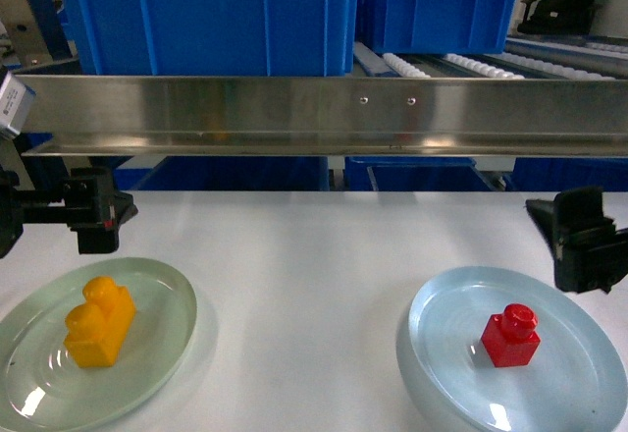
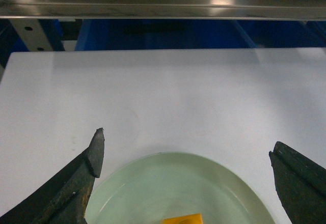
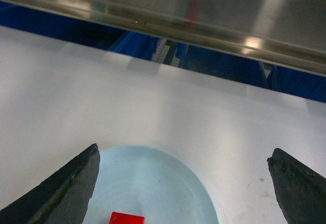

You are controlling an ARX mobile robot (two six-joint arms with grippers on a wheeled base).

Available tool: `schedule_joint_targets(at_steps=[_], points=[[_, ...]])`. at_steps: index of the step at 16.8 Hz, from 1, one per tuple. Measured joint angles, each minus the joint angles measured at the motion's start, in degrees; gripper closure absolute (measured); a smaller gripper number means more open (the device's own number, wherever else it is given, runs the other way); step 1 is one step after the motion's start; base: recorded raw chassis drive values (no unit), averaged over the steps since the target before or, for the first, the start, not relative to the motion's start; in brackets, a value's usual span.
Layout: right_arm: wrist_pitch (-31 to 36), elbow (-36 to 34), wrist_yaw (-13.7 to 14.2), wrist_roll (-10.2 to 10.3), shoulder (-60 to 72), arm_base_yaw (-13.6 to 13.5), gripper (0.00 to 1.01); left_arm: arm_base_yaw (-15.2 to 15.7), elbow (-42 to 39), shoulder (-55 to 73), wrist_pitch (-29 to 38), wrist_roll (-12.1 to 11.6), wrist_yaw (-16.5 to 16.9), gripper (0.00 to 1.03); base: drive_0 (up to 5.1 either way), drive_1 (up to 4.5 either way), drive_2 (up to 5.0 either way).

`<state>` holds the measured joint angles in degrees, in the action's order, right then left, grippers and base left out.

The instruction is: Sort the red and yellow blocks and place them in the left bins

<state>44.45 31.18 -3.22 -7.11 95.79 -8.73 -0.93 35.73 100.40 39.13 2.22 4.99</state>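
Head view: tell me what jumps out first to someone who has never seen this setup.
Two bright toy bricks stand out on the white table: an orange-yellow block on a pale greenish plate at lower left, and a red block on a pale blue plate at lower right. Behind a shiny metal rail sit big blue bins. Each black tool, left and right, hovers open near its plate.

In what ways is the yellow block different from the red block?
The yellow block is longer, with two studs on top; the red block is roughly cubic with one stud. The yellow block lies on the greenish plate at the left; the red block lies on the bluish plate at the right. Both are glossy and stand upright, ungripped.
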Motion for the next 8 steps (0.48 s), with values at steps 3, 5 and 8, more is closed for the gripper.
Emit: schedule_joint_targets(at_steps=[3, 5, 8], points=[[1.44, -0.61, -0.04, -0.52, 3.26, -1.16, 0.03, -0.39, 0.0, 0.72, 0.35, 1.14, -1.01, 0.05, 0.0, 0.0, 0.0], [1.7, -2.62, -1.09, -0.87, 3.72, -1.4, 0.03, -0.37, 0.0, 0.74, 0.33, 1.68, -1.16, 0.05, 0.0, 0.0, 0.0], [2.45, -4.22, -1.95, -0.46, 6.99, -1.38, 0.03, -0.37, 0.0, 0.74, 0.35, 1.88, -1.16, 0.05, 0.0, 0.0, 0.0]])
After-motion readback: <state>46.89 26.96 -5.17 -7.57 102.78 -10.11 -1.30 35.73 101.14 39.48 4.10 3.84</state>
